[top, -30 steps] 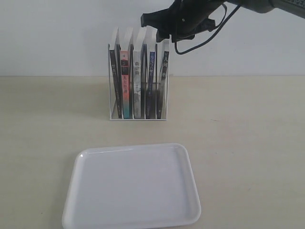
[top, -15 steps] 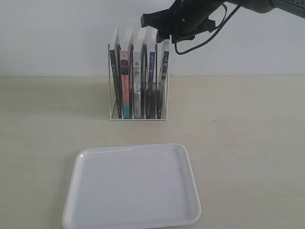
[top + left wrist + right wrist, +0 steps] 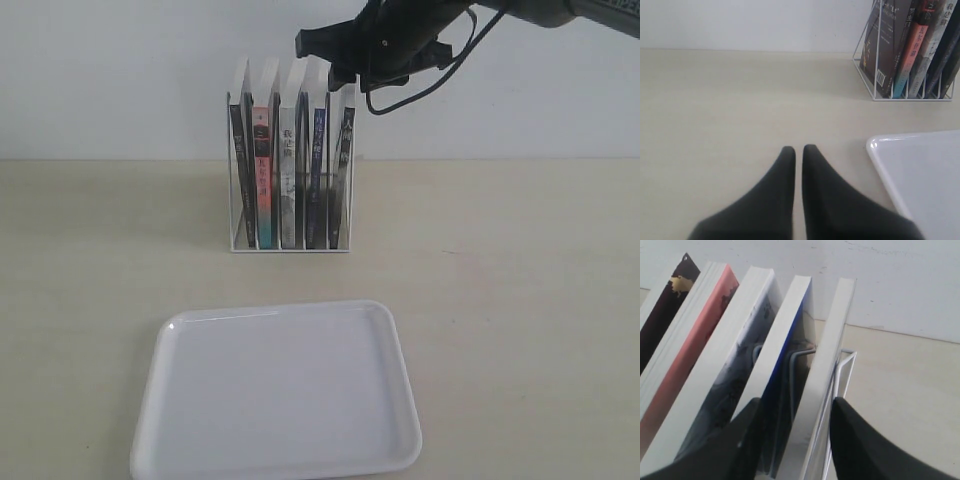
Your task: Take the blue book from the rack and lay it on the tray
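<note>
The blue book (image 3: pixel 316 170) stands upright in the white wire rack (image 3: pixel 231 200), fourth of the books from the left, between a grey-spined book and a black one. My right gripper (image 3: pixel 338 76) hovers open just above the rack's right end. In the right wrist view its fingers (image 3: pixel 752 415) straddle the top edge of the outermost book (image 3: pixel 827 355), not touching it that I can see. The white tray (image 3: pixel 280 312) lies in front of the rack. My left gripper (image 3: pixel 798 150) is shut and holds nothing, low over the table beside the tray (image 3: pixel 880 155).
The rack (image 3: pixel 865 75) also holds a black book (image 3: pixel 238 160), a red-and-teal-spined book (image 3: pixel 263 180), a grey one (image 3: pixel 288 180) and a black one (image 3: pixel 343 170). A white wall rises close behind the rack. Bare beige table lies on both sides.
</note>
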Controlling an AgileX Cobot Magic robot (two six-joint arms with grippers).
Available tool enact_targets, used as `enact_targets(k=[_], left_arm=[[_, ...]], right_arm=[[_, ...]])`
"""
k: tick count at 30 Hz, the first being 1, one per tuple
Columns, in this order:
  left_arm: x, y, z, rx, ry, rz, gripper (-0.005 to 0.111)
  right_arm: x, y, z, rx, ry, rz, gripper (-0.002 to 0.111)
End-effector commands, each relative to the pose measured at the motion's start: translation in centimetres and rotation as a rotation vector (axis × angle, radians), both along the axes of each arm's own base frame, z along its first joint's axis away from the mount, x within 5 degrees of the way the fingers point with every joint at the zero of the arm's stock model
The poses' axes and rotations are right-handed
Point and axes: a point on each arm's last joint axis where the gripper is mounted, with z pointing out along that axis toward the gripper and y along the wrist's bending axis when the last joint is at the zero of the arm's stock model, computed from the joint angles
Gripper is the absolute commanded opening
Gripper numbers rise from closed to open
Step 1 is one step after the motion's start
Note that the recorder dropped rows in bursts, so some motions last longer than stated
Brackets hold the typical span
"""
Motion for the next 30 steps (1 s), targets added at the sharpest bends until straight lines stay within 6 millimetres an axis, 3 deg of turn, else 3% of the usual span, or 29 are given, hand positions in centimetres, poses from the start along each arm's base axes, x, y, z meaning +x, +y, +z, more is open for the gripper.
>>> enact_targets(k=[1,22,24,29,30], left_arm=[[0.0,0.0,0.0,0.003,-0.008,0.001,0.005],[0.0,0.0,0.0,0.003,-0.010,0.001,0.005],[0.0,0.0,0.0,0.003,-0.010,0.001,0.005],[0.0,0.0,0.0,0.003,-0.010,0.001,0.005],[0.0,0.0,0.0,0.003,-0.010,0.001,0.005]], right_arm=[[0.1,0.1,-0.1,-0.002,0.000,0.000,0.042],[0.5,0.3,-1.9,-0.023,0.034,0.000,0.041],[0.5,0.3,-1.9,-0.023,0.034,0.000,0.033],[0.5,0.3,-1.9,-0.021,0.035,0.000,-0.001],[0.5,0.3,-1.9,-0.019,0.036,0.000,0.000]])
